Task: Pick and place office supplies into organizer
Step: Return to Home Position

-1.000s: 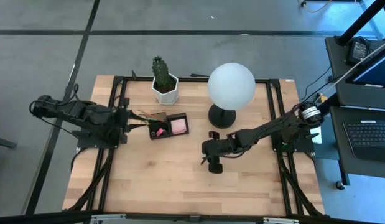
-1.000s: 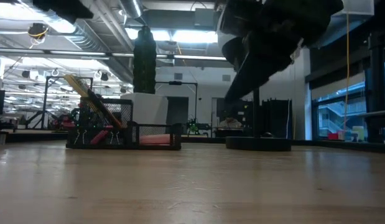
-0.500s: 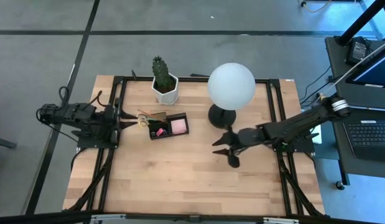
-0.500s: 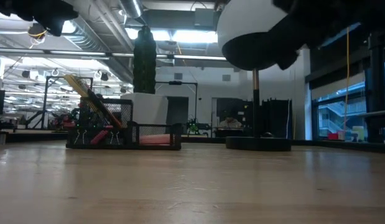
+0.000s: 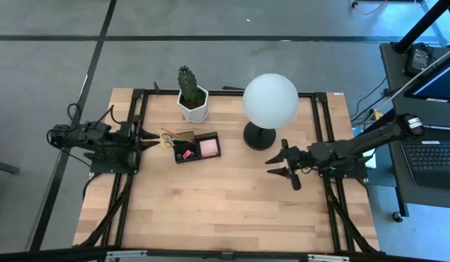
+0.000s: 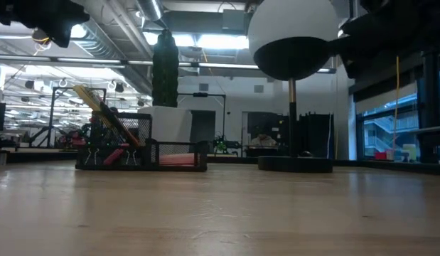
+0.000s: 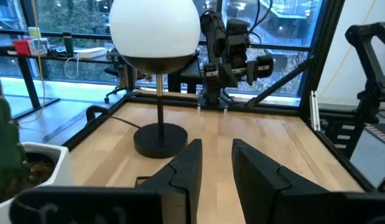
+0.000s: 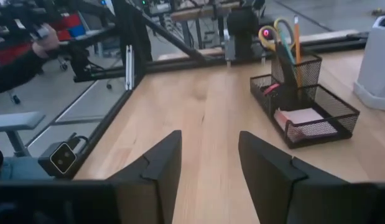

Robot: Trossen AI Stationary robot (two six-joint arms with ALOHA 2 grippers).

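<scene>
Scissors point(image 8: 274, 34), pencil point(image 8: 297, 38) and sticky pad point(image 8: 299, 117) sit in the organizer point(image 8: 339, 115); left gripper point(image 5: 146, 138) beside it, right gripper point(image 5: 274, 166) well apart, both spread and empty, job seemingly done.

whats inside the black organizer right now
Tall mesh cup of the organizer: yellow-handled scissors and an orange pencil. Low tray: pink sticky-note pad. The cup's bottom is hidden, but a smaller pink item shows in the organizer too.
</scene>
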